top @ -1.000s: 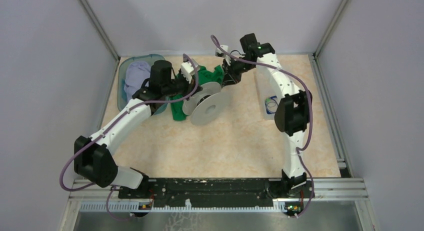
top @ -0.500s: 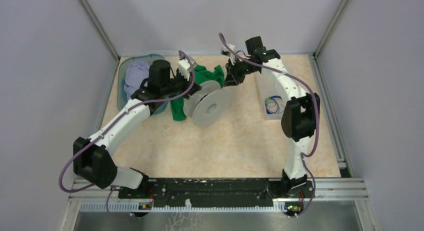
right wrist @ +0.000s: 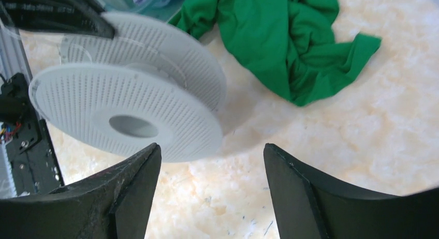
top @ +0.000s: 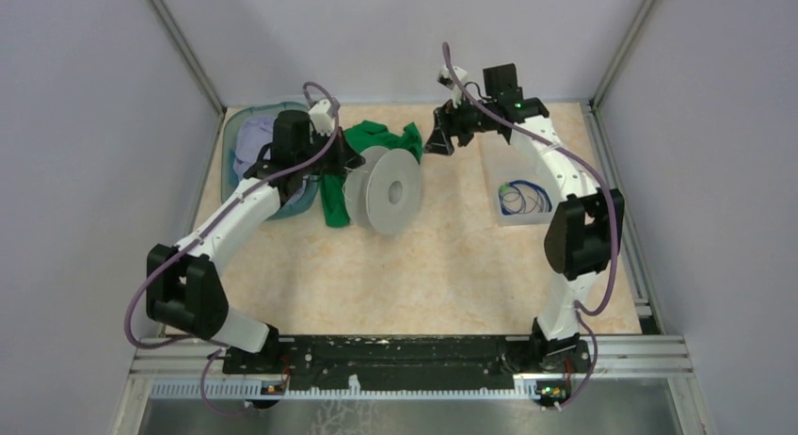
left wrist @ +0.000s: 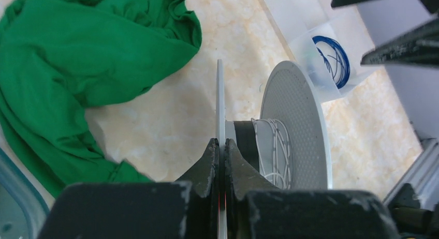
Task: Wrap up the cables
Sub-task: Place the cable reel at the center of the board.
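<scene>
Pinching flange of round pale-grey plastic spool (top: 391,185) in left end effector (left wrist: 221,146), right end effector (right wrist: 211,148) spread nearby; hair-thin whitish cable (left wrist: 274,146) on hub, dark blue cable coil (top: 523,198) in clear tub (top: 503,218); could shed loose turns if tilted.

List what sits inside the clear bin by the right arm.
The clear bin holds a dark blue cable coiled in loops. Any finer wire is too thin to make out, and the right arm covers the bin's right edge, hiding that part.
</scene>
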{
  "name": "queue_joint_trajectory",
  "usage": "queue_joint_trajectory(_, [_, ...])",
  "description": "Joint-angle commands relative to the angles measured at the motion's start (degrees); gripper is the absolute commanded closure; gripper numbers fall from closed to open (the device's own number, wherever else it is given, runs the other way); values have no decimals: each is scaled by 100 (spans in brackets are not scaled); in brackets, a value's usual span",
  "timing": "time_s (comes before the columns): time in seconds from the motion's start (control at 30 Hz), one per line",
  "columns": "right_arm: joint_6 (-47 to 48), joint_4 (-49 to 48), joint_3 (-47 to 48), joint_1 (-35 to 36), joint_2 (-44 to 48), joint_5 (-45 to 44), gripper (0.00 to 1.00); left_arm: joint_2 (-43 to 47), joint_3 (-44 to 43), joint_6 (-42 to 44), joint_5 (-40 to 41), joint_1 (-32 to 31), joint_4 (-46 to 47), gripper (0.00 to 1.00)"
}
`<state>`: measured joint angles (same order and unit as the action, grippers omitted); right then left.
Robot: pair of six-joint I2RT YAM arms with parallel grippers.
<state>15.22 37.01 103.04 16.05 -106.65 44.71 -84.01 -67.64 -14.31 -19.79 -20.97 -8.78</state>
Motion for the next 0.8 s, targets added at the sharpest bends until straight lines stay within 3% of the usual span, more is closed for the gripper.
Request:
queue_joint_trajectory(0.0, [-146,-356,-511,1,508,86,27,-250,122,-1147,-714,153,684,100])
queue_joint_trajectory(0.37, [72,-239,-1667,3,1308,-144,27,-1881,-36,-3050,-2299,243,2346,100])
queue_joint_trajectory(0.67, [-36,-590,-2578,12,1795,-422,27,-3228,-387,-3809,-3081,44,3194,100])
queue_joint_trajectory(0.77, [-87,-723,-2751,48,1706,-455,27,-3544,-540,-3819,-3291,3,3304,89])
